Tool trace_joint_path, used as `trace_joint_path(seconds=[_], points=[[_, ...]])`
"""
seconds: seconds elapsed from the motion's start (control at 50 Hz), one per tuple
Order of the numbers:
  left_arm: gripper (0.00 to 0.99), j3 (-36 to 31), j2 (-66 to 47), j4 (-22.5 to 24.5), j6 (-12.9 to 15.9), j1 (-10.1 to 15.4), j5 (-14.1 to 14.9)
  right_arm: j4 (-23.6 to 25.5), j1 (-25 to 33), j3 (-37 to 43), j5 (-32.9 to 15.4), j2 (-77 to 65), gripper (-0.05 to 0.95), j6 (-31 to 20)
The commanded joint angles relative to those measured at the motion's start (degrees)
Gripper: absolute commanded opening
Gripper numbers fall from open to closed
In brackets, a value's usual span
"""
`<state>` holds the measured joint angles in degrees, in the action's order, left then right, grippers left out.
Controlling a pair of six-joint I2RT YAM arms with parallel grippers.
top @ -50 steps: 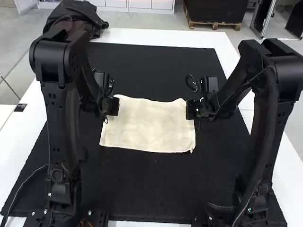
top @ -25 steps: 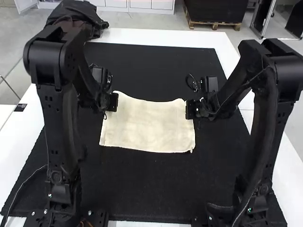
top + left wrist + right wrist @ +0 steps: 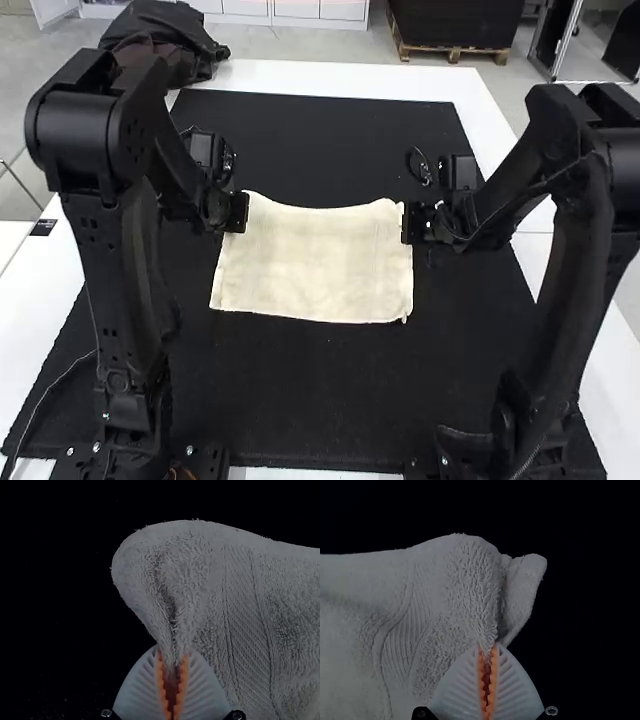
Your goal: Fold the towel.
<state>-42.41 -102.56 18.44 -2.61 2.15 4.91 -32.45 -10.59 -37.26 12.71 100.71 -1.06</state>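
Cream looped-pile towel, roughly rectangular, far corners pinched by left hand and right hand, the latter since raised slightly.

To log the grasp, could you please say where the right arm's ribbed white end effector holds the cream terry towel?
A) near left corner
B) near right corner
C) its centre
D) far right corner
D: the right end effector is shut on the towel at its far right corner.
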Motion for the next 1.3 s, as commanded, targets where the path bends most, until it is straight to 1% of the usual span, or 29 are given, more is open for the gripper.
trace_joint_path(seconds=[0.0, 0.18, 0.28, 0.34, 0.38, 0.46, 0.64, 0.76, 0.9, 1.1, 1.28], points=[[0.023, 0.8, 2.2, -1.0, 0.7, -0.7, 0.4, 0.6, 1.4, 0.8, 0.5, -2.2, -0.02, 0.5], [0.023, 1.7, 5.1, -3.4, 0.8, -0.7, 0.7, 1.8, 1.5, 2.1, 1.1, -4.6, -0.02, 0.5], [0.023, 2.6, 6.9, -4.2, 1.9, -0.7, 0.8, 3.1, 1.5, 2.6, 1.7, -6.3, -0.02, 0.5], [0.023, 3.0, 7.9, -4.8, 2.3, -0.7, 1.3, 3.8, 1.6, 3.1, 2.3, -7.0, -0.02, 0.4], [0.023, 3.3, 8.7, -5.4, 2.3, -0.7, 1.8, 4.3, 1.8, 3.4, 2.4, -7.5, -0.02, 0.4], [0.023, 4.0, 10.5, -6.1, 2.3, -0.7, 1.8, 5.0, 1.9, 4.1, 2.4, -9.0, -0.02, 0.4], [0.023, 5.3, 13.2, -6.9, 3.1, -0.7, 1.8, 6.9, 2.1, 4.6, 2.9, -12.0, -0.02, 0.5], [0.023, 5.9, 14.7, -7.5, 3.8, -0.7, 2.1, 9.2, 2.8, 4.9, 3.9, -13.4, -0.02, 0.4], [0.023, 6.4, 16.3, -8.5, 3.8, -0.7, 2.2, 9.7, 3.6, 6.0, 4.5, -15.3, -0.02, 0.4], [0.023, 6.6, 19.2, -10.6, 3.8, -0.7, 2.2, 12.8, 5.2, 6.8, 5.7, -18.5, -0.02, 0.4], [0.023, 6.7, 21.6, -14.6, 3.8, -0.7, 2.2, 16.0, 5.5, 7.7, 7.4, -20.7, -0.02, 0.5]])
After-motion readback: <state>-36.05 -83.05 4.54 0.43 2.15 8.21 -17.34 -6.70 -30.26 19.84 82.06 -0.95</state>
